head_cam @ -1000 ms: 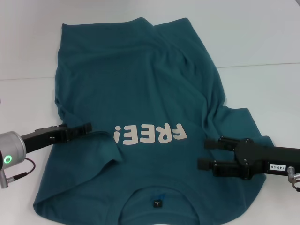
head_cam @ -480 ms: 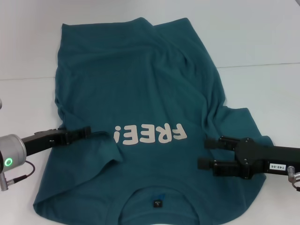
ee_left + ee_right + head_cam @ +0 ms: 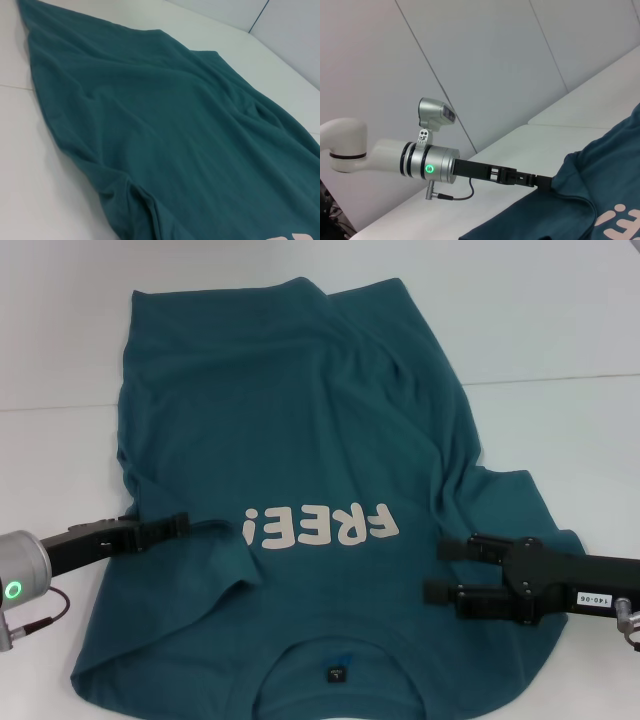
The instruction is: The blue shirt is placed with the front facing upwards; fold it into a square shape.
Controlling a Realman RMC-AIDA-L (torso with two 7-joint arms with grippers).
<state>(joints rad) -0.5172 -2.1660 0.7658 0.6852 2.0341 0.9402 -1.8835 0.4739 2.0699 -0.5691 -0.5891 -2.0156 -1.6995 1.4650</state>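
The blue shirt (image 3: 300,420) lies front up on the white table, collar and dark neck label (image 3: 335,674) at the near edge, with the cream "FREE!" lettering (image 3: 320,527) across the chest. Its left sleeve is folded in over the body. My left gripper (image 3: 178,526) sits at the shirt's left edge beside that fold; it also shows in the right wrist view (image 3: 542,181), touching the cloth edge. My right gripper (image 3: 440,570) is open and empty, well above the right sleeve. The left wrist view shows only the shirt (image 3: 165,125), the table and part of the wall.
The white table (image 3: 560,330) extends around the shirt, with a seam line running across it on both sides. A grey panelled wall (image 3: 520,60) stands behind the left arm.
My left gripper has drawn back a little to the left and toward the near edge. The right gripper has hardly moved. The shirt lies as before.
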